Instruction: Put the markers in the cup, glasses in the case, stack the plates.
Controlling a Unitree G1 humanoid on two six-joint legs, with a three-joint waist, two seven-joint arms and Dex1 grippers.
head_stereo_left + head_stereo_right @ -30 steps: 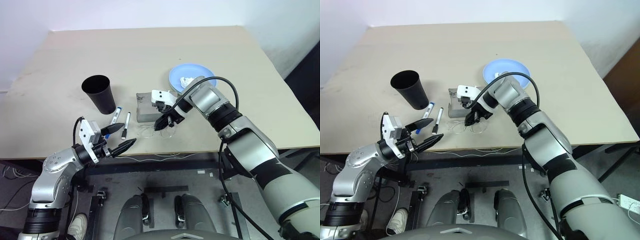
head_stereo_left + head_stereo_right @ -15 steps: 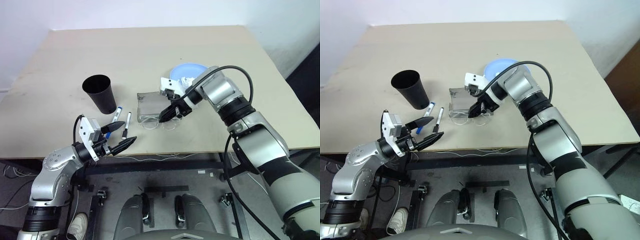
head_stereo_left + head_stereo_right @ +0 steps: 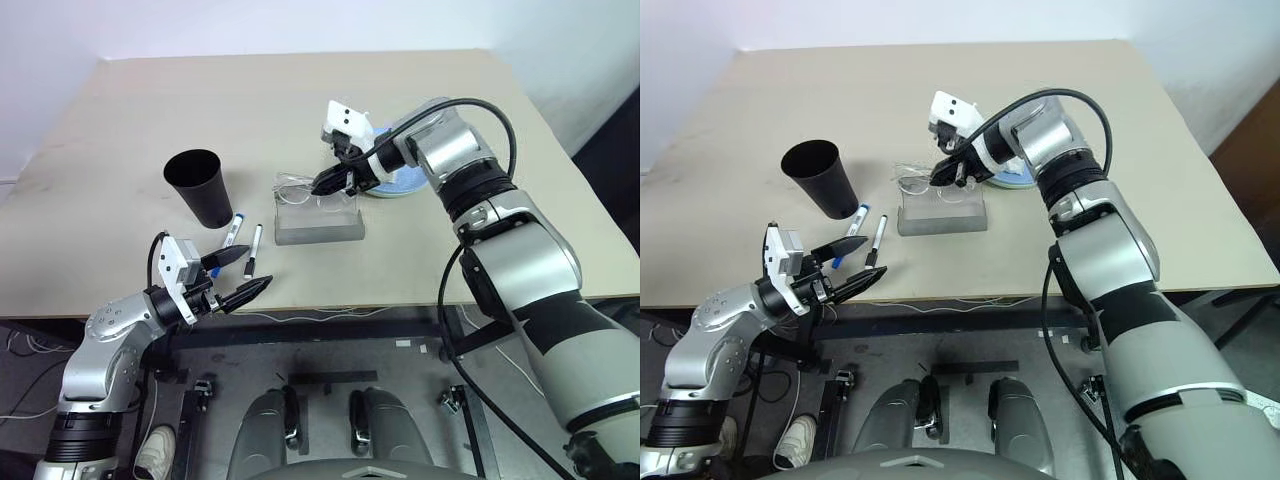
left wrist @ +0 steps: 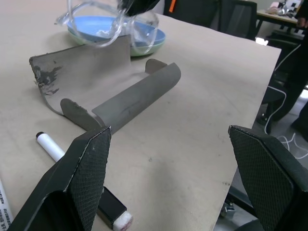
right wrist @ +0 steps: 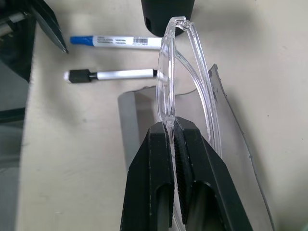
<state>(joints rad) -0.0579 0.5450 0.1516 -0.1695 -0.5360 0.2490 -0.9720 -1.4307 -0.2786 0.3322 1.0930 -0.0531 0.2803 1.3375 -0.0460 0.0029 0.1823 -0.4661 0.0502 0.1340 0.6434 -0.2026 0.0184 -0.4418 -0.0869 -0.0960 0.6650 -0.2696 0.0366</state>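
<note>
1. My left fingers hang spread and empty at the desk's near edge, close to the markers.
2. My right fingers are clenched on the glasses, held above the open grey case.
3. I judge the glasses light, slippery and fragile; pinching the rim beside the lens looks safest.
4. The black cup stands left; the plates sit behind on smooth beige desk, with a white wall beyond.
</note>
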